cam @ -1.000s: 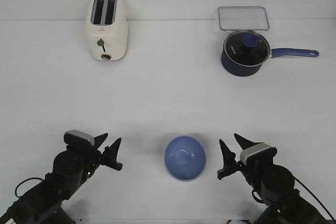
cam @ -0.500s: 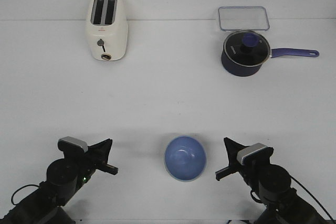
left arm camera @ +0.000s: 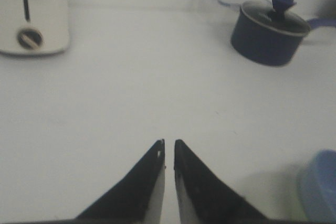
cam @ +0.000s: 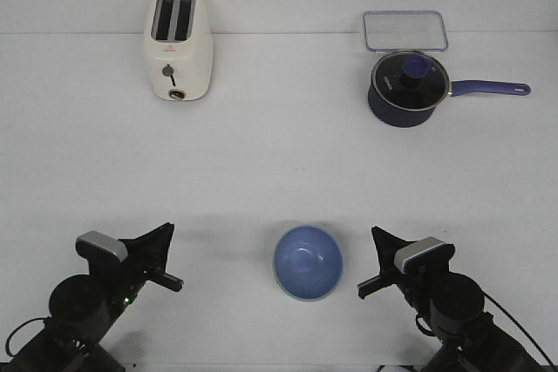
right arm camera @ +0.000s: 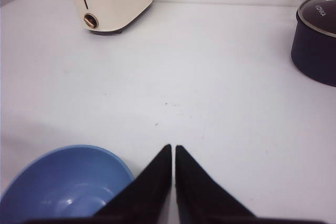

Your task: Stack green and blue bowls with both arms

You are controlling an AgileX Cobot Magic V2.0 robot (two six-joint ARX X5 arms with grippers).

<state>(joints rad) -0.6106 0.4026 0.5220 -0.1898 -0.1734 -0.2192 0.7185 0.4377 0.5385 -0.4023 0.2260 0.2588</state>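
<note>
The periwinkle blue bowl (cam: 307, 261) sits upright near the table's front edge, between my two arms. A thin pale edge shows around its rim, and I cannot tell whether that is the green bowl; no separate green bowl is in view. My left gripper (cam: 166, 255) is shut and empty, well left of the bowl. My right gripper (cam: 373, 260) is shut and empty, just right of it. In the right wrist view the bowl (right arm camera: 63, 184) lies beside the closed fingers (right arm camera: 173, 148). In the left wrist view the closed fingers (left arm camera: 169, 142) point over bare table, with the bowl's edge (left arm camera: 320, 187) at the side.
A cream toaster (cam: 177, 45) stands at the back left. A dark navy saucepan (cam: 405, 89) with a lid and long handle stands at the back right, with a clear lidded container (cam: 404, 30) behind it.
Both grippers were open one second ago and are now shut. My left arm has moved slightly to the left and up. The bowl has not moved.
</note>
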